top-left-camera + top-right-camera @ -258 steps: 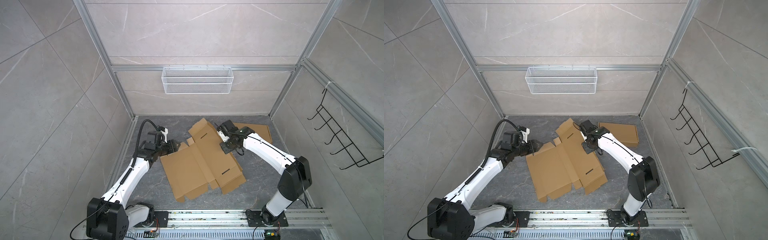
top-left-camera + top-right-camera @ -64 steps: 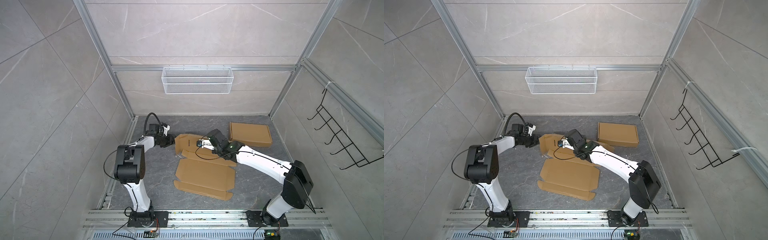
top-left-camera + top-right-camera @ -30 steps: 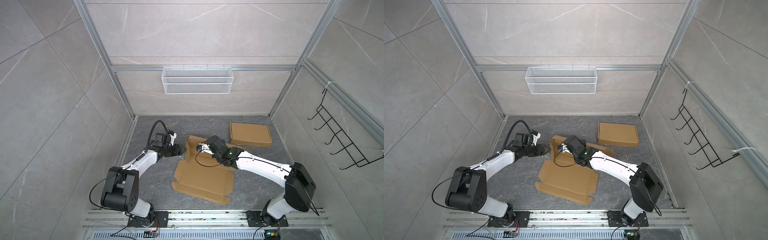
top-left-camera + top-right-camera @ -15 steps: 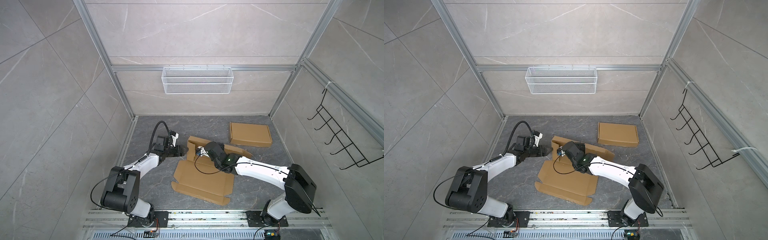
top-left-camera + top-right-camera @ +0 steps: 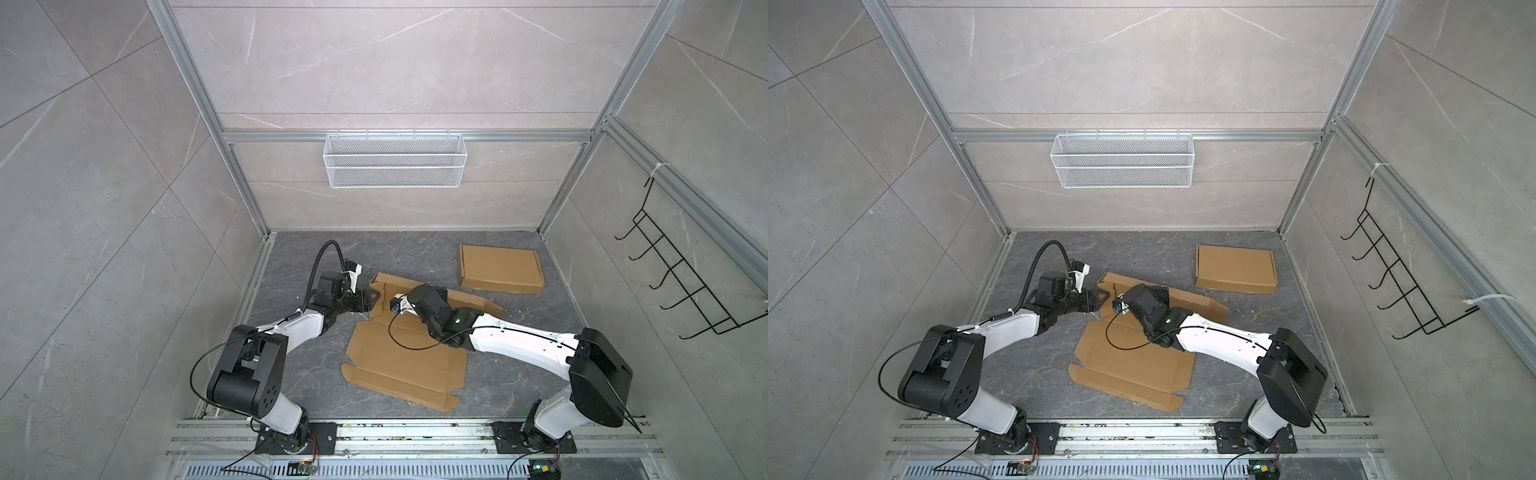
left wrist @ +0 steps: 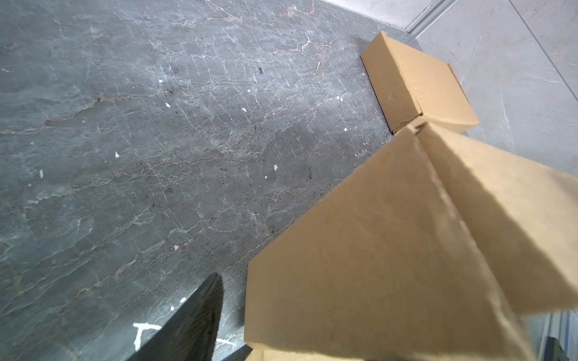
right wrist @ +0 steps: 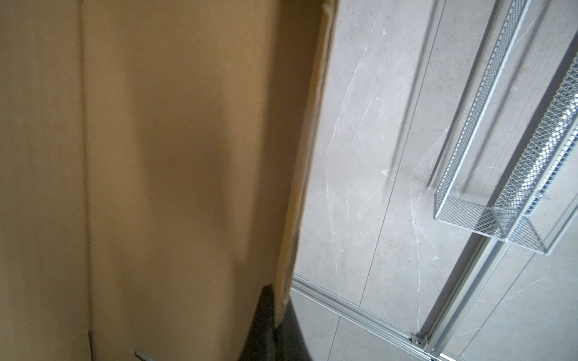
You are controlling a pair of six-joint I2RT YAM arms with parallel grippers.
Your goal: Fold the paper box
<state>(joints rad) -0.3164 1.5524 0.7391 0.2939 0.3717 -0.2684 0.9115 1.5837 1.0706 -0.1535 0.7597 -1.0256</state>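
Paper box: brown cardboard blank, not yet formed, at the centre of the dark stone floor in both top views. The broad main panel lies flat. The far strip of flaps is lifted and tilted, running from centre-left towards the right.

Right gripper: seen in the right wrist view, its two dark fingers pinched tight on the edge of the lifted card. In both top views the arm reaches in from the lower right and lies across the blank.

Left gripper: at the left end of the lifted strip, reaching in from the lower left. Its jaws stand apart. In the left wrist view one dark finger sits just beside the card, with a gap of floor between them.

Second box: folded shut, flat on the floor in the far right corner, well apart from the blank.

Wire basket: white mesh, hung on the back wall.

Hook rack: black wire, on the right wall.
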